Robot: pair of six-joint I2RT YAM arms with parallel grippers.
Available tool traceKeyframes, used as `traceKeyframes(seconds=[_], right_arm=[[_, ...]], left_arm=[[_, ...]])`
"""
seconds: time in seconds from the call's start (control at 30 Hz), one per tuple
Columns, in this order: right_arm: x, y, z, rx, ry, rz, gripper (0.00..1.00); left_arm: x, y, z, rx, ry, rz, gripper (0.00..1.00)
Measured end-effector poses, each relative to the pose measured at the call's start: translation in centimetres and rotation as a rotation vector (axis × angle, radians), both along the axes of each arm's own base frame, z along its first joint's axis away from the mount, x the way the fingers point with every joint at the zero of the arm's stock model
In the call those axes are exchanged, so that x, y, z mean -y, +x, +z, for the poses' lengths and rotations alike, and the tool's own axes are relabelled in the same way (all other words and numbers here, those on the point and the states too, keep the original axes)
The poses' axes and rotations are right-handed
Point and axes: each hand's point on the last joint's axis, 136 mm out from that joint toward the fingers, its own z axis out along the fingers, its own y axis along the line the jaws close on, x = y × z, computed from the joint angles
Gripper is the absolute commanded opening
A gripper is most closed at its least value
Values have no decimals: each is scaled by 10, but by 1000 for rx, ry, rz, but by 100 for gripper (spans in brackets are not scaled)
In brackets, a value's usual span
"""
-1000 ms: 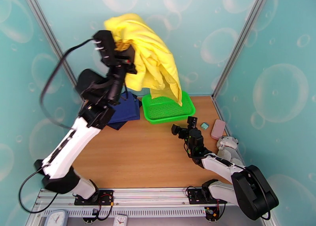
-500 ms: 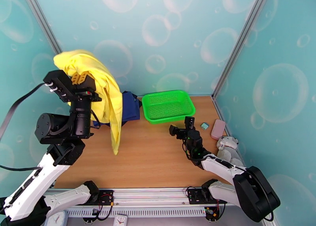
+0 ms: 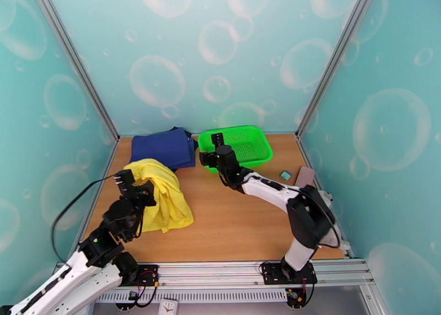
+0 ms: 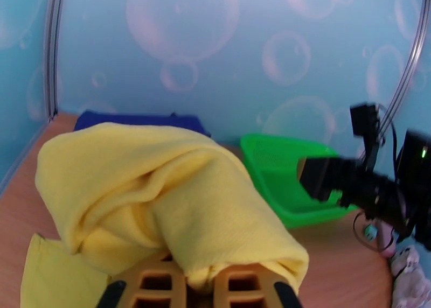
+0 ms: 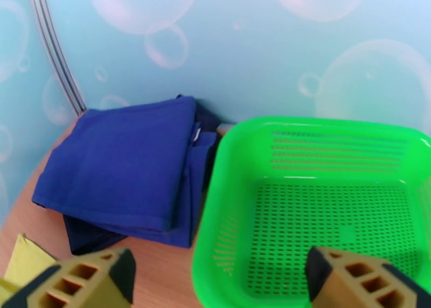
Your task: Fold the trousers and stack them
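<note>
Wooden tabletop (image 3: 237, 222), left side: bright yellow thin-cloth trousers (image 3: 165, 200) are seen bunched in a heap
Cloth is pinched in the left gripper (image 3: 134, 183), the right gripper (image 3: 212, 148) is spread empty over the green mesh basket (image 3: 262, 145); a hem should be drawn toward the bare middle, kept off the folded navy blue garments (image 3: 162, 148) and the left edge

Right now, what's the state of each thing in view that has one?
yellow trousers: unfolded, crumpled heap resting on the table, gripped at one end
left gripper: shut on the yellow trousers
right gripper: open, holding nothing
green basket: upright, empty
navy garments: folded, stacked at the back left
</note>
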Motion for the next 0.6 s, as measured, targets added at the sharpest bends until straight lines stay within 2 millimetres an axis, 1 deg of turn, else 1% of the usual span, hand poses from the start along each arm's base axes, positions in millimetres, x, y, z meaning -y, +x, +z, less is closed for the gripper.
traceKeyframes(seconds=[0.03, 0.07, 0.13, 0.17, 0.2, 0.23, 0.33, 0.47, 0.53, 0.6], right_arm=[[-7, 3, -15, -21, -34, -9, 85], [-11, 5, -31, -44, -68, -20, 85], [-15, 5, -61, -89, -134, -40, 84], [-15, 5, -75, -112, -169, -51, 82], [-14, 5, -84, -125, -194, -59, 80], [-12, 8, -87, -126, -212, -76, 78], [-9, 20, -84, -128, -220, -110, 70], [-1, 36, -80, -134, -220, -153, 51], [4, 38, -82, -145, -223, -164, 42], [11, 40, -85, -159, -228, -180, 38]], left_arm=[[1, -2, -21, -46, 14, -4, 0], [1, -4, -35, -78, 22, -9, 0], [1, -9, -49, -103, 10, -12, 0], [0, -11, -50, -102, -5, -13, 0], [-1, -13, -49, -94, -27, -12, 0], [-1, -16, -47, -83, -48, -16, 0], [-2, -21, -43, -55, -101, -31, 0], [0, -23, -42, -53, -114, -45, 0], [1, -22, -43, -54, -115, -51, 0], [3, -22, -42, -53, -118, -57, 0]])
